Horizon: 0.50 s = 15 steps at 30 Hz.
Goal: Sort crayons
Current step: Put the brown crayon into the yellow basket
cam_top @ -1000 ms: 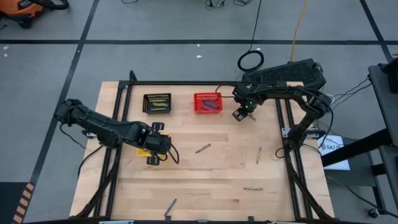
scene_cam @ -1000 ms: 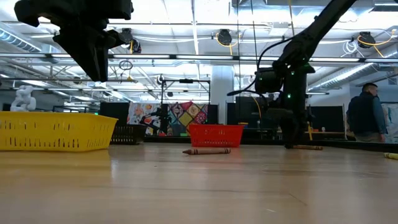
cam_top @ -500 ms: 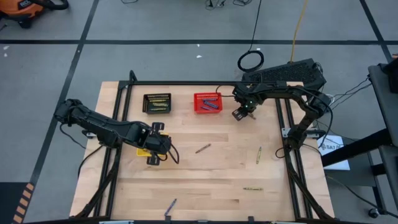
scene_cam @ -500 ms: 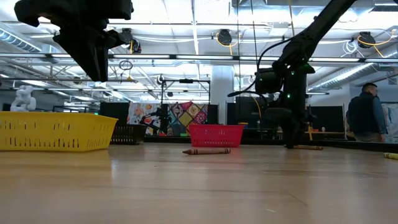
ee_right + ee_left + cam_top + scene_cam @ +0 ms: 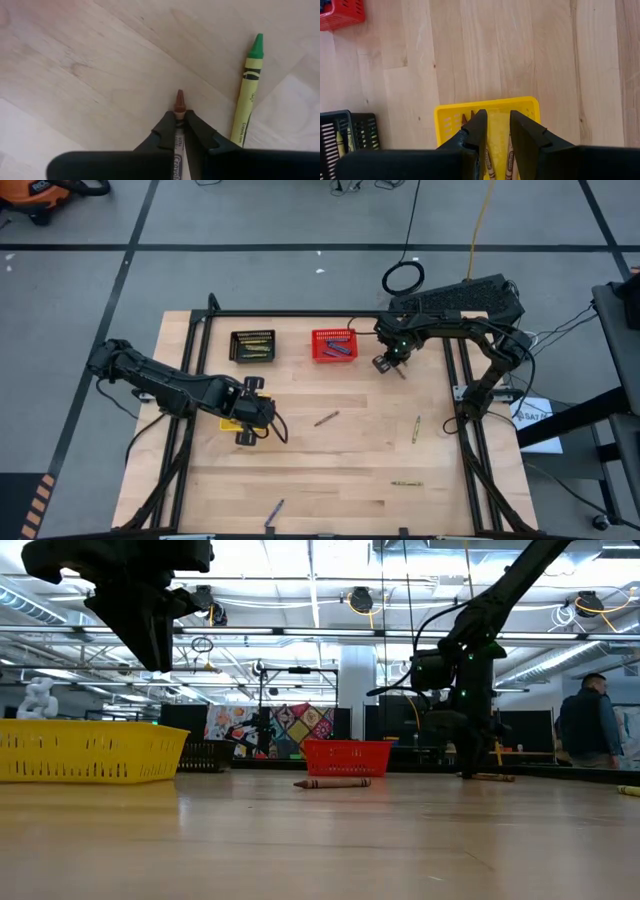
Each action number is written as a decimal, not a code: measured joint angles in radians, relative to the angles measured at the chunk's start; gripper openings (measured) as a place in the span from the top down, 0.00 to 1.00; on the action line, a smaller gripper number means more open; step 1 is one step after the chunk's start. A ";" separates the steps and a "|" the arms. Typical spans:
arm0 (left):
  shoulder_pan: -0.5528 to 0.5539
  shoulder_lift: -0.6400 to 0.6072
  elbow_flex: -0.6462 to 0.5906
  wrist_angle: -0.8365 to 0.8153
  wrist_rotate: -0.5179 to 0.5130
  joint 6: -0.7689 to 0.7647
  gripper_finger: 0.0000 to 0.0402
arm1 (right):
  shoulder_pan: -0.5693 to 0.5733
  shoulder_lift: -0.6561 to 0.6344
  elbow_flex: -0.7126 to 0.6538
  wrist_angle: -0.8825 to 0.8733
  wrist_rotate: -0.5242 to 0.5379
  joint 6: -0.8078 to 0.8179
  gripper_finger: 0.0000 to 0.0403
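Observation:
My right gripper (image 5: 179,117) (image 5: 385,362) points down at the table just right of the red basket (image 5: 334,344), shut on a brown crayon (image 5: 179,100). A yellow-green crayon (image 5: 247,105) lies flat beside it. My left gripper (image 5: 498,117) (image 5: 157,660) hangs open above the yellow basket (image 5: 487,106), which holds brown crayons (image 5: 509,160). Loose on the table lie a brown crayon (image 5: 326,418), two yellow-green ones (image 5: 415,428) (image 5: 405,483) and a blue one (image 5: 275,508). My right gripper pinches the brown crayon between its two fingers, on the paper wrap (image 5: 178,131) just behind the pointed end. The fingers come from above and lie across it. The brown tip sticks out past them, low over the wood; whether it rests there, I cannot tell.
A black basket (image 5: 252,346) with yellow-green crayons stands left of the red basket, which holds blue ones. A dark frame rail (image 5: 300,314) runs along the table's far edge. A person (image 5: 590,725) stands in the room beyond the table.
My right gripper has shut on the brown crayon without leaving its spot by the red basket.

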 joint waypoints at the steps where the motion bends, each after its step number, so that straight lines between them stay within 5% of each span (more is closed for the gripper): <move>1: 0.000 0.000 0.000 0.000 0.000 -0.001 0.81 | 0.000 0.000 0.000 0.001 -0.006 0.002 0.99; 15: 0.000 0.000 0.000 -0.003 0.000 -0.001 0.81 | 0.019 -0.067 0.011 0.023 -0.118 0.030 1.00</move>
